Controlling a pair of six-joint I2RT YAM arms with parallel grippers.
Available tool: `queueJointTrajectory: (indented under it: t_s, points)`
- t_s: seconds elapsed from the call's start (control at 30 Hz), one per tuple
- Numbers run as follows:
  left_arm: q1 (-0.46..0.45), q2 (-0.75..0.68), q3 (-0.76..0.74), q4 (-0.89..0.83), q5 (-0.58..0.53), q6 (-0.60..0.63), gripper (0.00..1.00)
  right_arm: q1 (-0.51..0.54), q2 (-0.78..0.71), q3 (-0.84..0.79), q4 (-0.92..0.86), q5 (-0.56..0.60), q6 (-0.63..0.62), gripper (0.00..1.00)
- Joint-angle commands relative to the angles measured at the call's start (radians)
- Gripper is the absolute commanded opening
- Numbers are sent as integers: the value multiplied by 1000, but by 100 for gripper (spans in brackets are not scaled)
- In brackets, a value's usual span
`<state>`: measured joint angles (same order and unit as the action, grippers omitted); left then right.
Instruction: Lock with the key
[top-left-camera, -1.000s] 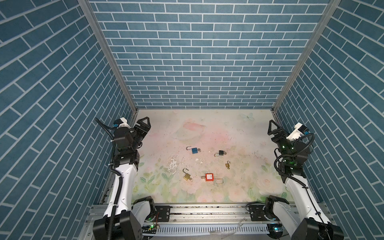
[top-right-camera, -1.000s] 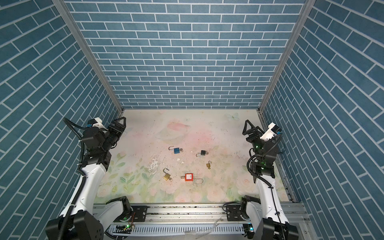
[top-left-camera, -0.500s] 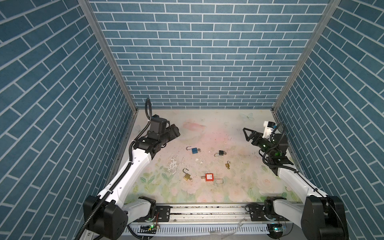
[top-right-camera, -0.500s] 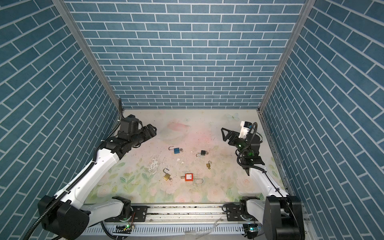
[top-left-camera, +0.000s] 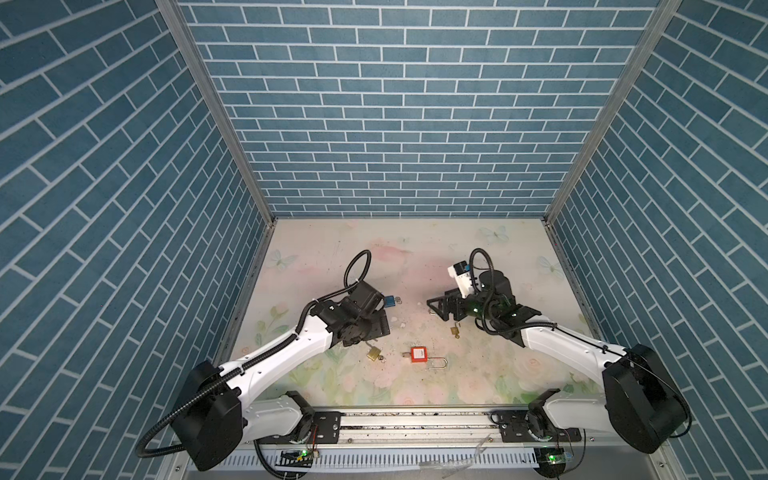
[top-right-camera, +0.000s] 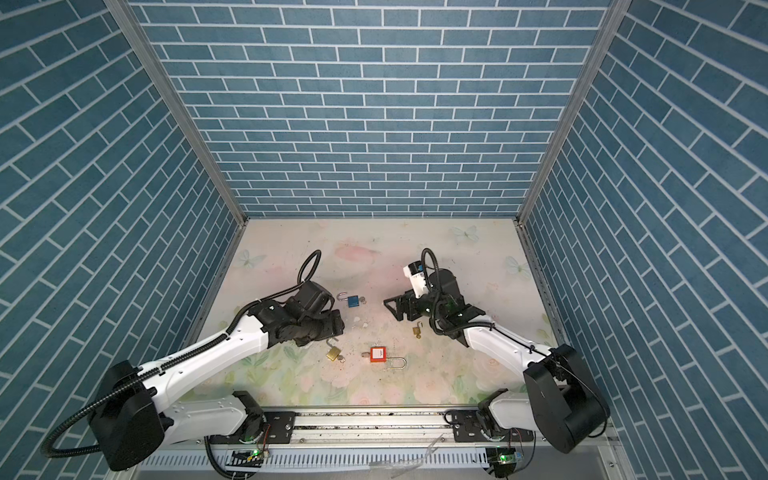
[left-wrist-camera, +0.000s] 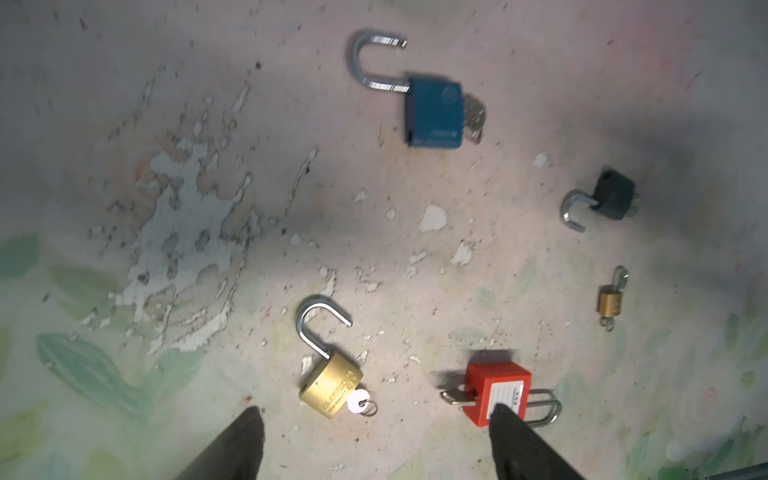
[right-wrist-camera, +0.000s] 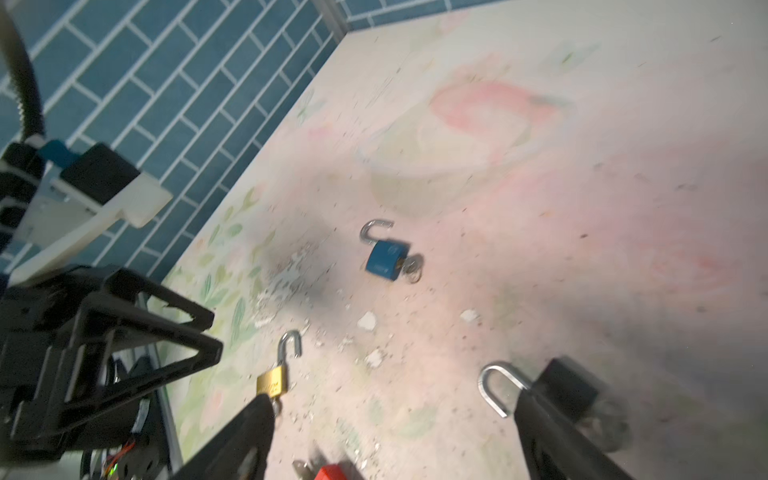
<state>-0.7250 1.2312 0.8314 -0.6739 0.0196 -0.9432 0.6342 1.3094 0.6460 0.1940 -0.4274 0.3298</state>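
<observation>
We've left hand (left-wrist-camera: 374, 409), right hand (right-wrist-camera: 395, 397) spread; brass padlock (left-wrist-camera: 332, 384) likely slick, rigid: pinch body flats, key (left-wrist-camera: 357, 402) at 4 o'clock.

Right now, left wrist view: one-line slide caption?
Open left gripper above a floral table strewn with five locks: blue padlock, black padlock, small brass padlock, large brass padlock, red padlock.

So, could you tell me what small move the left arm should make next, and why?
Probably lower the left gripper onto the large brass padlock. Its jaws stand open and empty, the padlock lies just ahead of them with its shackle swung open and its key inserted, so it looks ready to grip.
</observation>
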Motion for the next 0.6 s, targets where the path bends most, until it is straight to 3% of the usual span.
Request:
queueJointTrajectory:
  t_s: [0.0,0.13,0.3,0.43,0.57]
  points:
    - [-32,-30,-39,-58,-21,-169,86,107,11,-12,-56,70,-118,90]
    - [-53,-65,-91,-90,-19,-323,86,245,-12,-87,33,185,-179,88]
    - [-72,-120,-135,-119,-19,-511,86,362,-117,-314,394,284,-304,87]
    - [-93,-136,-160,-125,-20,-633,86,388,-189,-451,618,278,-394,88]
    - [-112,-97,-163,-114,-2,-676,86,393,-192,-455,606,253,-419,87]
